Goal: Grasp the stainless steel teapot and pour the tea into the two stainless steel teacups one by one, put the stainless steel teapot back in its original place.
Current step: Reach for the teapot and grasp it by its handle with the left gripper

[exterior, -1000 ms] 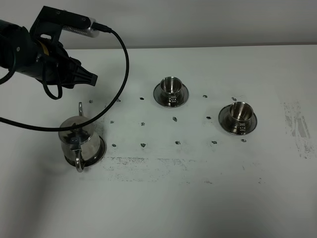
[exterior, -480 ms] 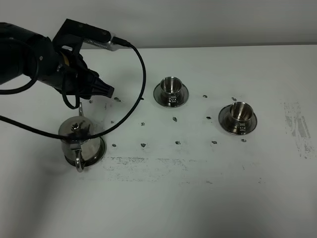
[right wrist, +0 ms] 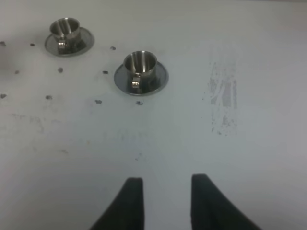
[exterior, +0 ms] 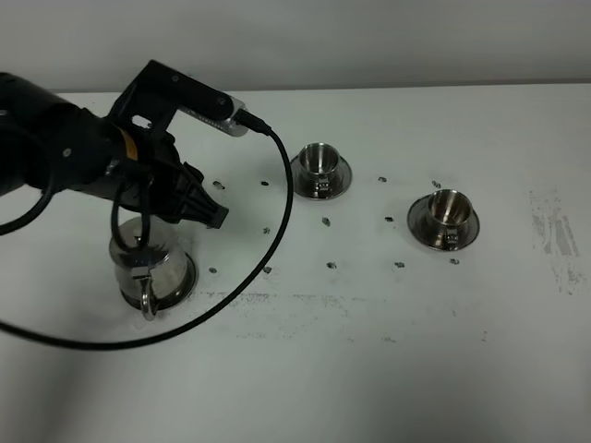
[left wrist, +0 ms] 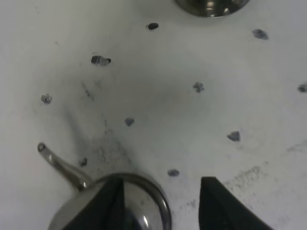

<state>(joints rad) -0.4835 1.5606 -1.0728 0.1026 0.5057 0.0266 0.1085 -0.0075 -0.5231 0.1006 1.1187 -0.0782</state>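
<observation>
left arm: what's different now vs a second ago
The left arm swung from the table's far left toward the front and right. Its tool now hangs partly over the teapot, jaws apart, gripping nothing. Nothing was taken or released. The teapot stayed on its disc; the far teacup and right teacup kept their places.

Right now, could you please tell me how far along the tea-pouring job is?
Nothing done: the teapot sits on its disc, and the left teacup and the right teacup look empty. In hand: the left gripper hovers over the teapot, jaws open. Left: grasp, both pours, return.
</observation>
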